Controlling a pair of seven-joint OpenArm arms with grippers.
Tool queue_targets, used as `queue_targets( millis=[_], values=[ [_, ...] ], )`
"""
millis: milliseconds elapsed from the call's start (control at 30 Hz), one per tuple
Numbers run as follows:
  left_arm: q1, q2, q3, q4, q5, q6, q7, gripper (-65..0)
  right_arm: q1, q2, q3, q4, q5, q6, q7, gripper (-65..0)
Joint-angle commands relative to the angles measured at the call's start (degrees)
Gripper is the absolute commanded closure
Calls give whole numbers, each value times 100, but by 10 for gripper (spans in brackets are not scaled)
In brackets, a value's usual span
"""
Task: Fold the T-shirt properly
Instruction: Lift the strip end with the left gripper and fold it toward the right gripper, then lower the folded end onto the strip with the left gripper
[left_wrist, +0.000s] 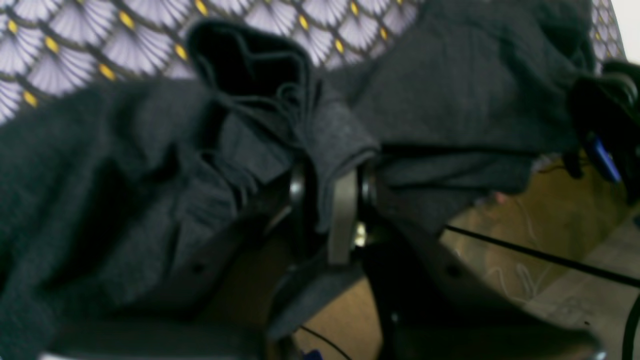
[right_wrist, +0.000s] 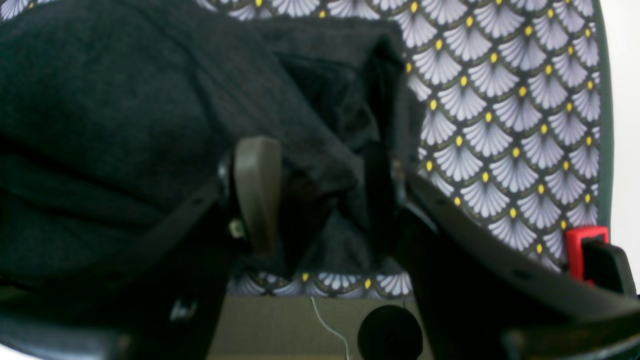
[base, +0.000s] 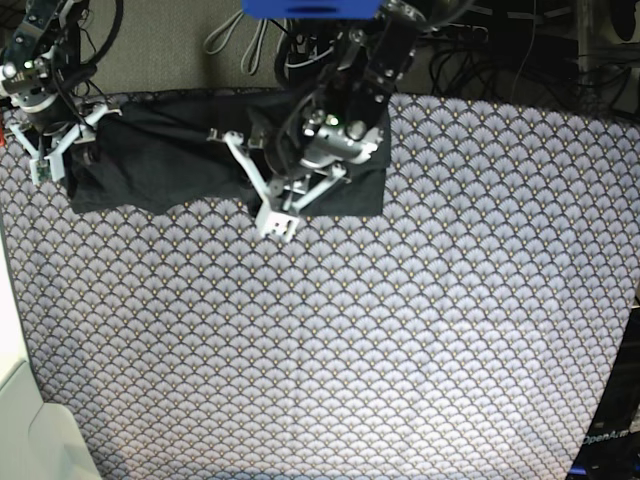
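Note:
The dark charcoal T-shirt lies bunched along the far edge of the patterned table, plain side showing. My left gripper is at the shirt's near hem towards its right end. In the left wrist view the left gripper is shut on a rolled fold of the T-shirt. My right gripper is at the shirt's left end. There the right gripper stands open, its fingers wide apart around a loose bunch of the T-shirt.
A fan-patterned cloth covers the whole table. Cables and both arm bases crowd the far edge. A red clamp sits on the table's edge beside my right gripper. A white surface borders the near left corner.

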Motion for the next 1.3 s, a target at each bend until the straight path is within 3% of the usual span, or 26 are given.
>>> queue_targets(
  millis=[0, 67, 133, 367, 467, 567, 633, 700, 800, 1033, 1267],
  values=[
    [-33, 81, 55, 94, -67, -13, -101, -5, -6, 66, 33, 95, 51, -23, 126, -288],
    [-33, 81, 55, 94, -58, -13, -93, -8, -6, 57, 33, 95, 51, -23, 126, -288],
    [-33, 81, 55, 94, -58, 13, -93, -50, -6, 57, 33, 95, 51, -23, 126, -288],
    [-33, 81, 64, 173, -85, -31, -93, -431, -14, 57, 33, 95, 51, -23, 126, -288],
    [-15, 81, 46, 445, -85, -31, -154, -497, -14, 57, 33, 95, 51, -23, 126, -288],
    [20, 81, 11, 727, -76, -31, -154, -444, -14, 57, 33, 95, 51, -23, 126, -288],
    [20, 81, -50, 718, -49, -31, -154, -367, -14, 57, 33, 95, 51, -23, 126, -288],
    [20, 81, -270, 604, -67, -31, -154, -251, -14, 48, 33, 95, 51, -23, 126, -288],
    [20, 81, -508, 402, -67, -13, -154, -19, -6, 48, 33, 95, 51, -23, 126, -288],
    [-33, 81, -780, 252, -14, 22, -163, -5, -6, 48, 33, 95, 51, -23, 126, -288],
    [-33, 81, -762, -117, 689, 22, -154, -5, -6, 48, 33, 95, 51, -23, 126, -288]
  ],
)
